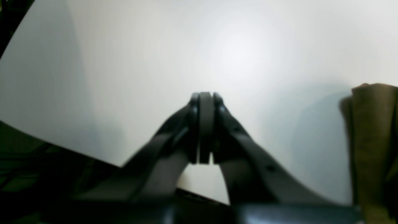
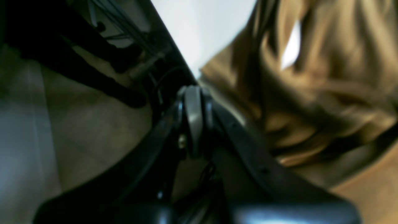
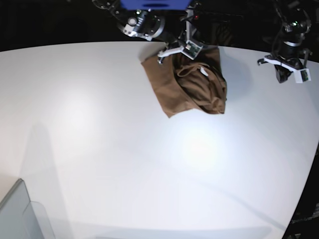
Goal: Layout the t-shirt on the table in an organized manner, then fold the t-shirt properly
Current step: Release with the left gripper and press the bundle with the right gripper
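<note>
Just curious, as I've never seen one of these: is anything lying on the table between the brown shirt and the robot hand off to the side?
No. In the base view only bare white table separates the shirt from the left hand.

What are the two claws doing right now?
Left gripper: closed, empty, above the table.
Right gripper: closed beside the t-shirt; whether it pinches cloth cannot be told.
</note>
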Robot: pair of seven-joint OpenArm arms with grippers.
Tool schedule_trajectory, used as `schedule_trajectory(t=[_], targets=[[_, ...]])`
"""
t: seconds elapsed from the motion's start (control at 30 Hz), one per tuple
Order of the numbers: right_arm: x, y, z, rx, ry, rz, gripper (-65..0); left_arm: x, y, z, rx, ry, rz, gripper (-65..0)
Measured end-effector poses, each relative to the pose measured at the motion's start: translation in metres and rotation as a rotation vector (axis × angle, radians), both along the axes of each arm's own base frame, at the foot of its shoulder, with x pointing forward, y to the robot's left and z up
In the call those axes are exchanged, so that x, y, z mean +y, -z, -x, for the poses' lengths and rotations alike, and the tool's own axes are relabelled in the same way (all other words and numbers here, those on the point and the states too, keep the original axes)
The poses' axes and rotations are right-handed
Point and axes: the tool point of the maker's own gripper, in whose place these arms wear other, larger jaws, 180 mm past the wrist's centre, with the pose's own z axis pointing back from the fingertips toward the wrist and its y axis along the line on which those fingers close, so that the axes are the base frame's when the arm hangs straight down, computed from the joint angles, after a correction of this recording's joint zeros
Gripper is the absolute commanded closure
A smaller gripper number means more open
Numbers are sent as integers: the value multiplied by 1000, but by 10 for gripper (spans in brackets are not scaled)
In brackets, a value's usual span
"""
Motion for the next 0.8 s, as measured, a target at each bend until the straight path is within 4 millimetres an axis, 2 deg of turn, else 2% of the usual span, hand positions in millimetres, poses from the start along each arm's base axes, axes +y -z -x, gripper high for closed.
schedule_trajectory(t=[0.17,0.23,0.37,0.47,0.57,0.67,0.8], targets=[[-4,-31,-18,-59,53,-60,0,0,-1,-1,-2,-1,0,0],[-15,-32,-29,-64,100,-54,0,5,-1,2,0,-14,-4,0],[-48,-33,-64,-104,219,-21,0,12,-3,5,2,-30,-15,0],[-75,-29,-85,-119,304,10,0,18,-5,8,-2,-48,-23,0],[-88,-21,-92,-111,336,37,0,20,-5,9,0,-52,-25,0],[-90,-12,-91,-90,342,47,0,20,-5,8,-1,-51,-26,0],[-88,17,-78,-19,325,90,0,19,-6,7,-4,-52,-25,0]])
